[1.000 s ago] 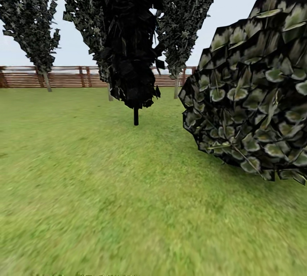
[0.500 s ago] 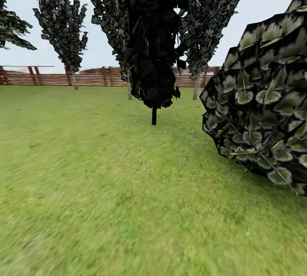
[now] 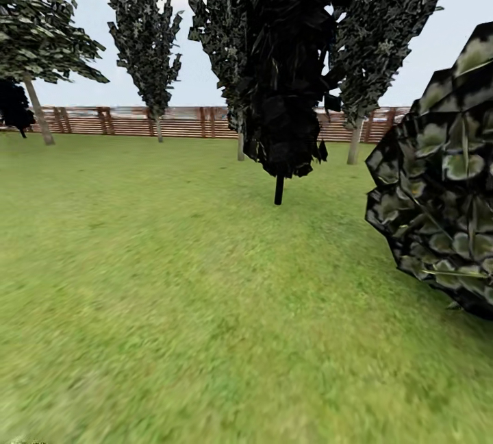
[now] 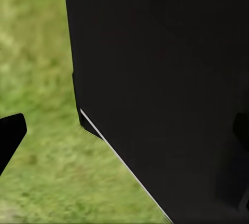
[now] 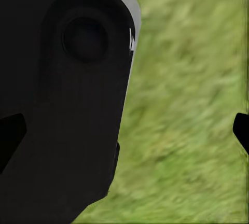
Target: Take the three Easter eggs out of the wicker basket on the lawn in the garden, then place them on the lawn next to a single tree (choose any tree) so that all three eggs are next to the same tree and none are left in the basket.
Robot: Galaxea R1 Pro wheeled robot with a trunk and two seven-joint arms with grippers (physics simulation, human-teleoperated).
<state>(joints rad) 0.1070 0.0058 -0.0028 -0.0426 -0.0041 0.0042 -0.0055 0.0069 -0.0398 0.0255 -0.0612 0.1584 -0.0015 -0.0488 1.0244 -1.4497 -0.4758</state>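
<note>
I am crossing the lawn (image 3: 171,279), scanning for the basket; steering wide of the bush (image 3: 438,204); both hands are open and empty.

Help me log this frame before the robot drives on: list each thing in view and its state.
lawn: green grass, nothing lying on it here.
dark conifer: upright, thin dark trunk in the grass.
slim grey-trunked tree: upright, near the fence.
bush: leafy, at the right edge.
wooden fence: standing, unbroken along the back.
left gripper: open, fingertips at both edges, empty.
right gripper: open, empty.
</note>
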